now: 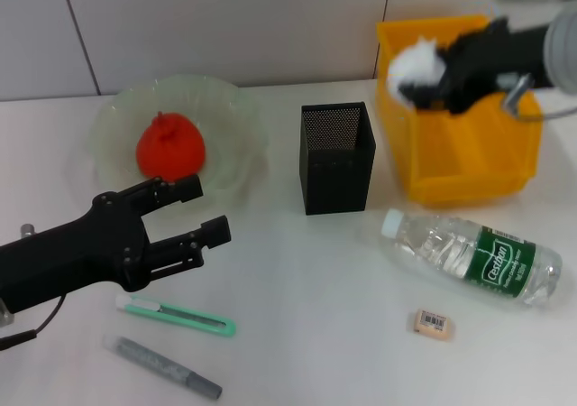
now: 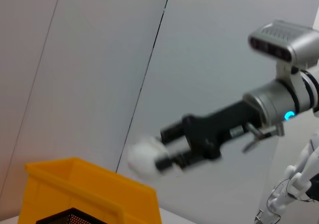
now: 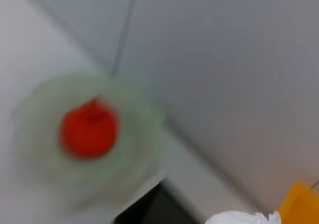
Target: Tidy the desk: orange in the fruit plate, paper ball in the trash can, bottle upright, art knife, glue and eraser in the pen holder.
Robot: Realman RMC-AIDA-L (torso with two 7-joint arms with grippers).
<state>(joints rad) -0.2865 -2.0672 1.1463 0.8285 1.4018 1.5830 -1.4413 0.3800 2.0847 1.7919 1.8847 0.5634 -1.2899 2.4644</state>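
While the paper ball (image 1: 413,61) is gripped by the closed right end effector (image 1: 422,74) above the trash can (image 1: 469,167), the orange (image 1: 169,148) is seen in the fruit plate (image 1: 236,117). Near the desk (image 1: 306,280), the left end effector (image 1: 209,209) is held spread apart, empty.
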